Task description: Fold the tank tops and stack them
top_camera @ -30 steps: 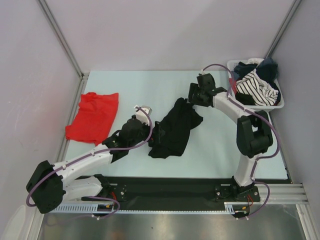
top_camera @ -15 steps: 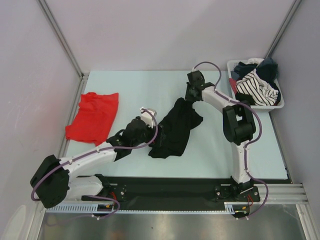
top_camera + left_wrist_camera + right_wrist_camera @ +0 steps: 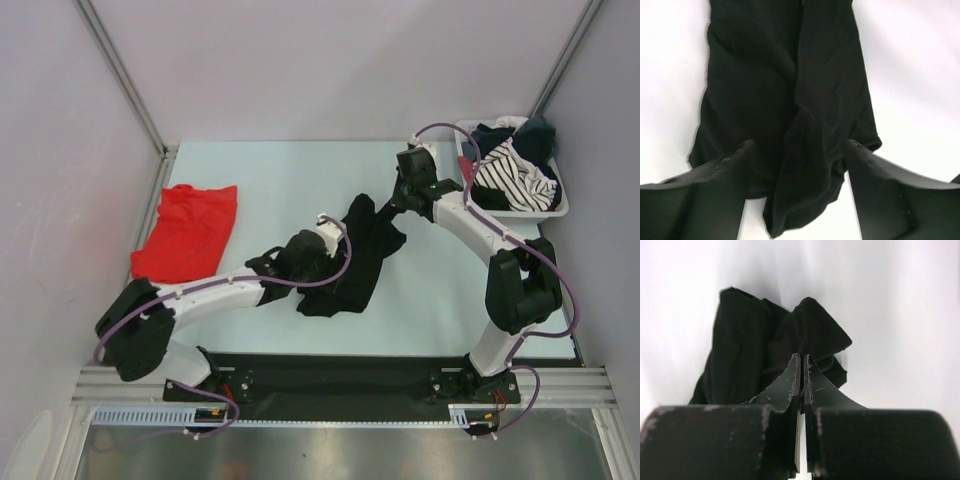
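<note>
The black tank top (image 3: 370, 250) lies crumpled mid-table, and the red tank top (image 3: 185, 232) lies flat at the far left. My left gripper (image 3: 335, 255) is at the black top's left side. In the left wrist view it (image 3: 800, 145) stands open, with a bunched fold of the black tank top (image 3: 765, 75) between its wide-set fingers (image 3: 890, 190). My right gripper (image 3: 393, 207) is at the top's upper right edge. The right wrist view shows it (image 3: 802, 356) shut, its tips pinching the black tank top (image 3: 740, 340).
A white basket (image 3: 556, 210) at the back right holds a striped garment (image 3: 505, 175) and dark clothes. Grey walls stand on both sides of the pale table (image 3: 280, 170). A black strip (image 3: 340, 375) runs along the near edge by the arm bases.
My left arm has slid right until its jaws straddle the black top's near fold, narrowing slightly. My right gripper has closed on the top's upper right edge.
</note>
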